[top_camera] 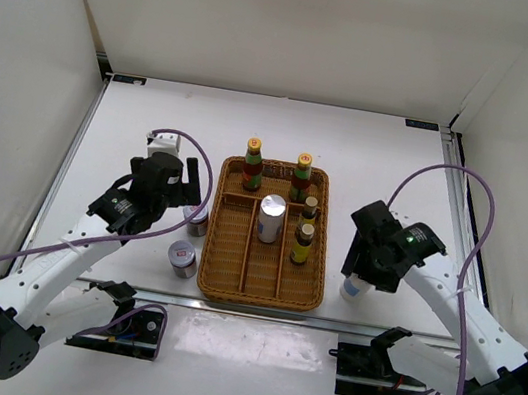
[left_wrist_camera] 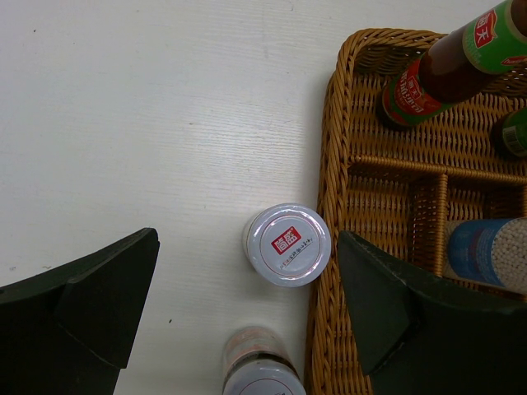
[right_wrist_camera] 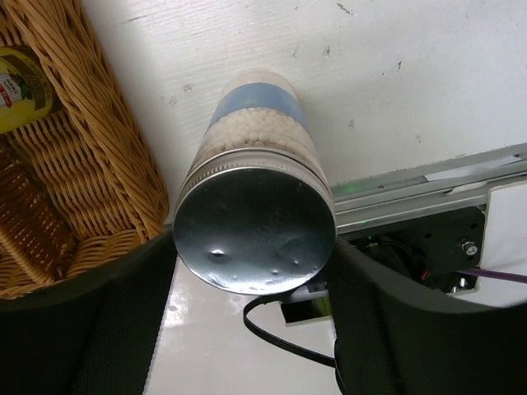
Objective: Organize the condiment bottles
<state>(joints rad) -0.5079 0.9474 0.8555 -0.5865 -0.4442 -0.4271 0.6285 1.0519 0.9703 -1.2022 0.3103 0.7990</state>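
Right gripper (right_wrist_camera: pixel 254 276) clamps blue-banded silver-lidded jar (right_wrist_camera: pixel 255 218) beside brown wicker tray (right_wrist_camera: pixel 123 164); left gripper (left_wrist_camera: pixel 247 304) splayed above red-stickered silver-lidded jar (left_wrist_camera: pixel 286 243).

White, black-jointed arms (top_camera: pixel 60 267) end in dark left tool (left_wrist_camera: pixel 247 309) and right tool (right_wrist_camera: pixel 251 300), trailing purple cables (top_camera: pixel 441 167).

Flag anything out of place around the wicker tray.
Three silver-lidded jars stand outside the wicker tray: the far left jar under the open left claw, the near left jar beside it, and the right jar held by the right claw. Nothing looks tipped or spilled.
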